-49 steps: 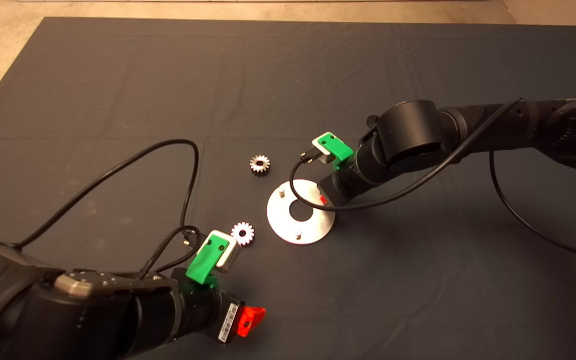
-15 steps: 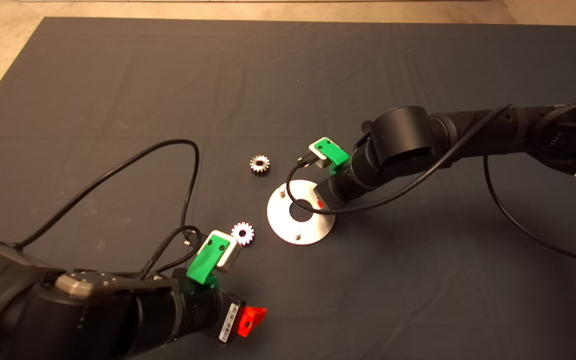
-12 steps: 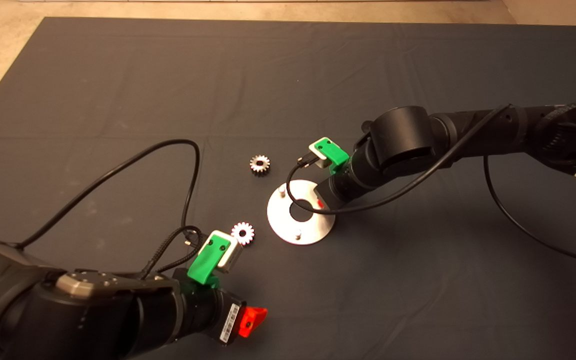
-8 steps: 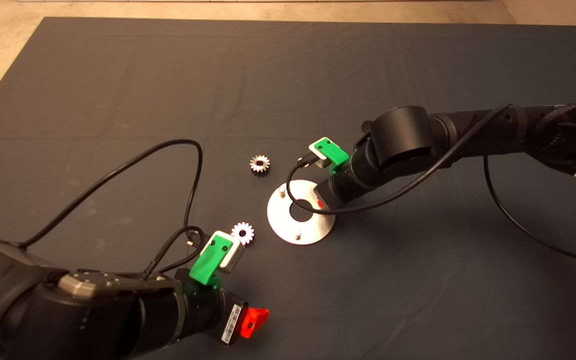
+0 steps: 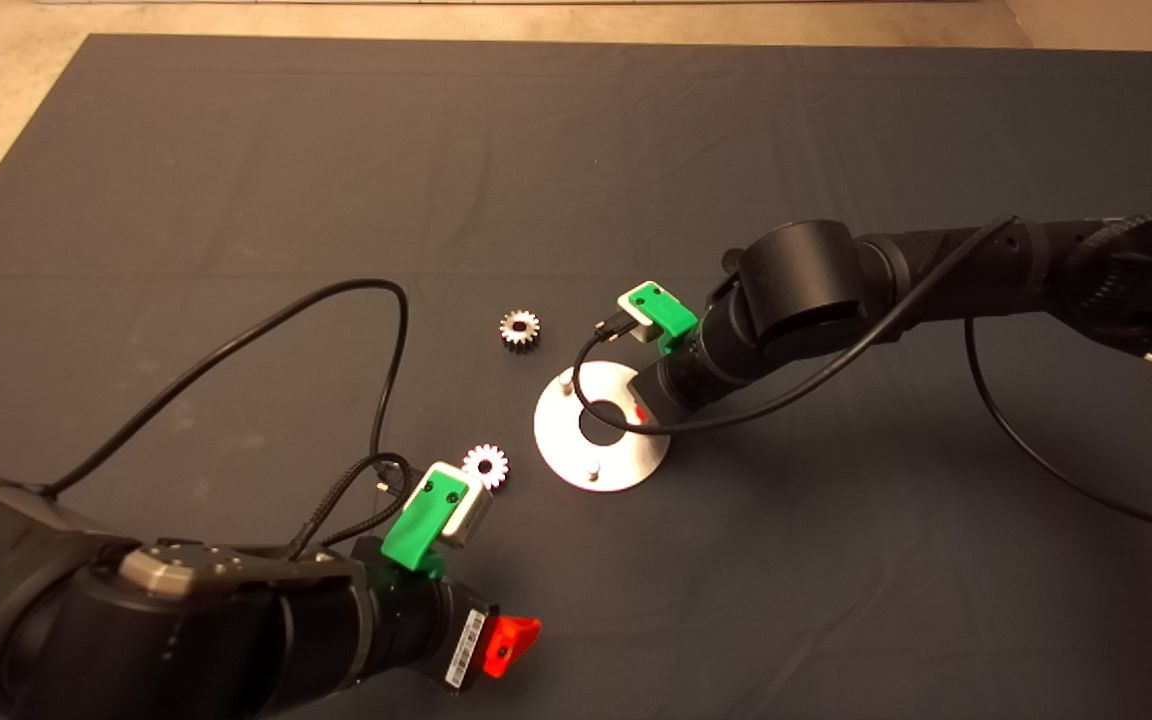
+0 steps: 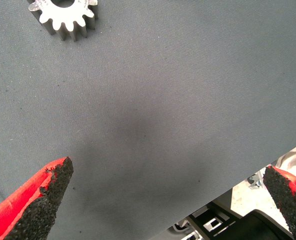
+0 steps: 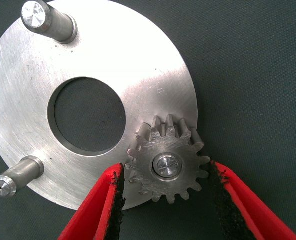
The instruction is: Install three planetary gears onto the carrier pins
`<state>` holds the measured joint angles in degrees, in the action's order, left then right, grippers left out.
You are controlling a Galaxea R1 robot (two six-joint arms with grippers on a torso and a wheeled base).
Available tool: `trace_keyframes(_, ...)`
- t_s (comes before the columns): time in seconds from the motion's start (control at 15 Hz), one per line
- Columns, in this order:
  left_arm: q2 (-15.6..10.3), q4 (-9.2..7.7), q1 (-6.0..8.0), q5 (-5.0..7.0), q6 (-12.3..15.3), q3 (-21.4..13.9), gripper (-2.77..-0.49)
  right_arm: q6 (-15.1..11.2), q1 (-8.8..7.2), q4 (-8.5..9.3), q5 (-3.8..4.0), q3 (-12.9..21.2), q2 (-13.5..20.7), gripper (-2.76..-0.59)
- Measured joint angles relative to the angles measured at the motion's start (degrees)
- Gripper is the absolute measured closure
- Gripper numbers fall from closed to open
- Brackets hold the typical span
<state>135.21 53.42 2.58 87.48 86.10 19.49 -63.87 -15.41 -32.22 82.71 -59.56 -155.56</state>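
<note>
The right gripper point(image 7: 165, 200) straddles the seated gear point(image 7: 169, 160) on the disc point(image 5: 626, 465), blocking that side. The other two pins point(image 5: 593, 467) point(image 5: 564, 381) stand bare, reachable from the disc's open mat point(image 5: 336, 150) side.

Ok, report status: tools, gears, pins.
Right tool nearly closed around one gear seated on its pin. Left tool open, idle over mat. Two gears loose, two pins bare. Nothing blocking.

Dim even light; glare on disc point(image 5: 626, 455); soft arm shadows on mat point(image 5: 836, 560).
</note>
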Motion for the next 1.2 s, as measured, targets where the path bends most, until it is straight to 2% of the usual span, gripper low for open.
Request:
trace_keyframes(0.13, 0.0, -0.01, 0.0, 0.0, 0.0, 0.0, -2.76, 0.0, 0.0, 0.0, 0.0, 0.0, 0.0, -1.19)
trace_keyframes(0.4, 0.0, 0.0, 0.0, 0.0, 0.0, 0.0, -2.76, 0.0, 0.0, 0.0, -0.05, 0.0, 0.0, -1.48)
trace_keyframes(0.6, 0.0, 0.0, 0.0, 0.0, 0.0, 0.0, -2.76, 0.0, 0.0, 0.0, -0.05, 0.0, 0.0, -1.51)
trace_keyframes(1.0, 0.0, 0.0, 0.0, 0.0, 0.2, 0.0, -2.76, 0.7, 0.03, -0.13, 0.03, 0.0, 0.2, -1.9)
trace_keyframes(1.2, 0.0, 0.0, 0.0, 0.0, 0.2, 0.0, -2.76, 1.0, 0.21, -0.16, 0.04, 0.0, 0.2, -1.95)
